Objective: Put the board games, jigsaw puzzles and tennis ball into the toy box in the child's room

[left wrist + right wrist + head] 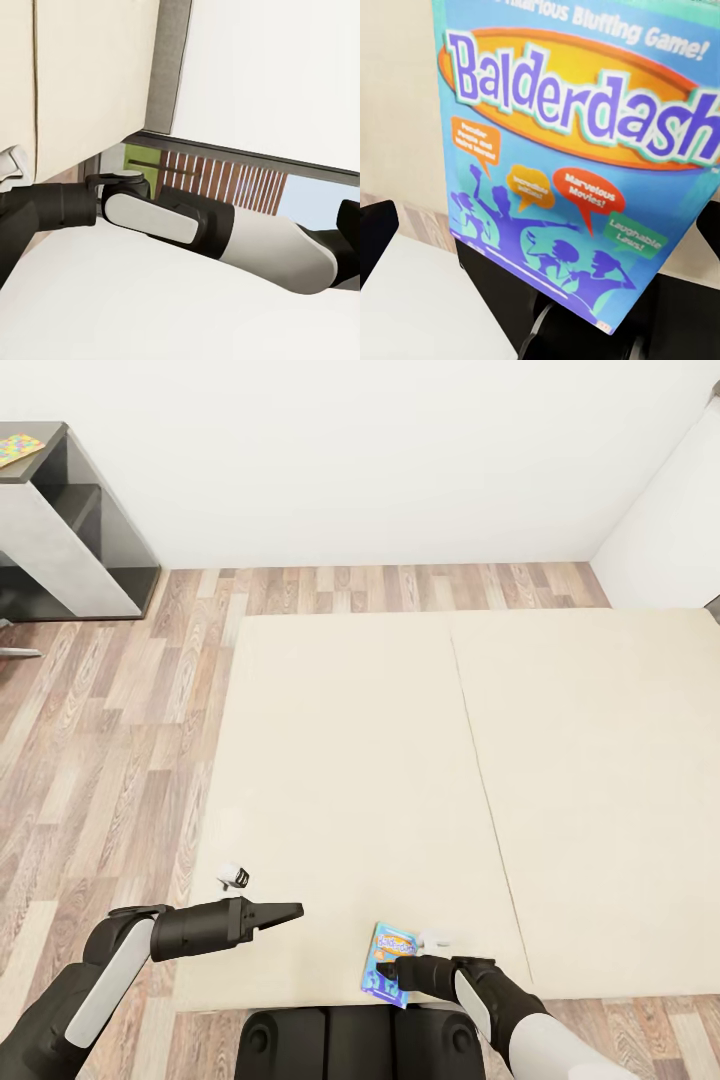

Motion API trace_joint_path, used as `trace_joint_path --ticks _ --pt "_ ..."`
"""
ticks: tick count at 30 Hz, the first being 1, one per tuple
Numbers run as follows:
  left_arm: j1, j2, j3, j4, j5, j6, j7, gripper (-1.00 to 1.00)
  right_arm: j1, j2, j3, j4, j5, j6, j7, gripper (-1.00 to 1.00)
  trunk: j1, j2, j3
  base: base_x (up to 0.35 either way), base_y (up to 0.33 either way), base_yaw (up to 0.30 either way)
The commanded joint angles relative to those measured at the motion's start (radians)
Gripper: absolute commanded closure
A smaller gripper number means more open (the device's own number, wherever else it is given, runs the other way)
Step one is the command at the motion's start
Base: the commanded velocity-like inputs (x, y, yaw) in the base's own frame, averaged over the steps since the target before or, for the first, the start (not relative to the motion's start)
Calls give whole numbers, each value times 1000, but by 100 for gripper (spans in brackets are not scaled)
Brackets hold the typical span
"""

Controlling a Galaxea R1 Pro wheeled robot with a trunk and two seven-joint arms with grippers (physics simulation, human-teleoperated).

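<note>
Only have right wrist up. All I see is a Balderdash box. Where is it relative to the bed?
Observer: In the head view the blue board game is held in the right gripper above the near edge of the bed, over the left mattress half.
Operator: Left arm?
Observer: The left gripper is over the same mattress half, to the left of the box and apart from it.
Operator: Table in sight?
Observer: Yes, the table is at the far left by the wall, with a jigsaw puzzle on top.
</note>
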Motion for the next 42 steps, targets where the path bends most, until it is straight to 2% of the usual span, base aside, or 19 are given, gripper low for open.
trace_joint_path --ticks 1,42 --pt "-1 1 -1 0 2 4 -1 -100 0 0 -5 -2 -2 8 3 -100 1 -1 -1 0 0 0" --pt "-1 13 -1 0 2 4 -3 -100 0 2 -5 -2 -2 8 3 -100 1 -1 -1 0 38 0"
